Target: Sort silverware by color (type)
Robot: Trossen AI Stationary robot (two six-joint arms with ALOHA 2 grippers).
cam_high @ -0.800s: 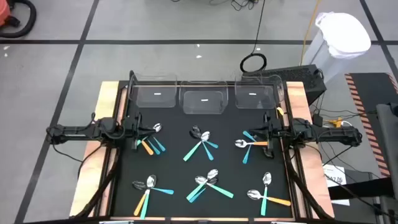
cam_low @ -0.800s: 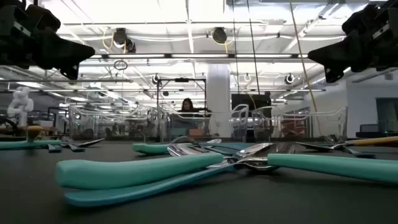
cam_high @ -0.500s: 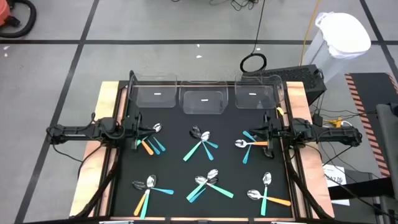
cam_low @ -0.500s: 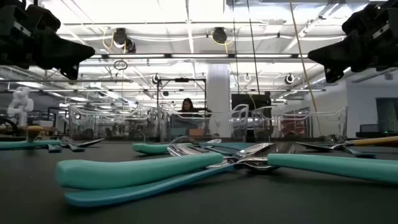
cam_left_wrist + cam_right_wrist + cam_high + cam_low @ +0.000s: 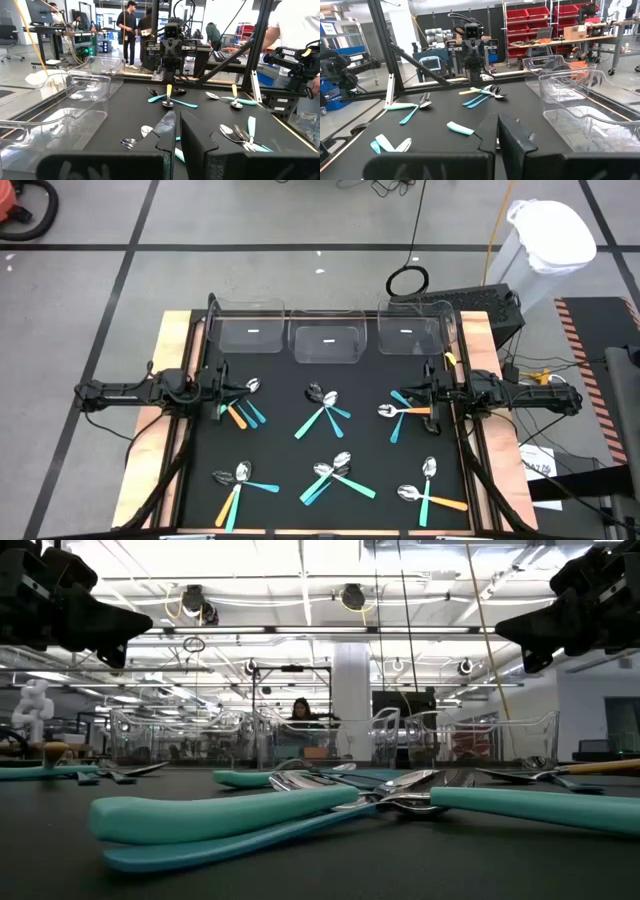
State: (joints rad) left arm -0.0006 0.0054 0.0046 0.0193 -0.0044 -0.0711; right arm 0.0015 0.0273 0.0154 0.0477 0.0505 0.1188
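The silverware lies in several small heaps on the black mat: far left [image 5: 240,408], far middle [image 5: 323,412], far right [image 5: 399,413], near left [image 5: 236,480], near middle [image 5: 335,473] and near right [image 5: 428,491]. Each heap crosses shiny spoon heads with teal, light blue or orange handles. My left gripper [image 5: 222,392] hangs shut above the mat's left side by the far left heap, also seen in its wrist view [image 5: 177,116]. My right gripper [image 5: 412,392] hangs shut above the right side by the far right heap [image 5: 496,117]. Both show high above the table in the low view.
Three clear plastic bins [image 5: 249,332], [image 5: 328,340], [image 5: 408,335] stand in a row along the mat's far edge. Wooden table borders [image 5: 172,350] frame the mat. People stand in the room beyond the table. Bare mat lies between the heaps.
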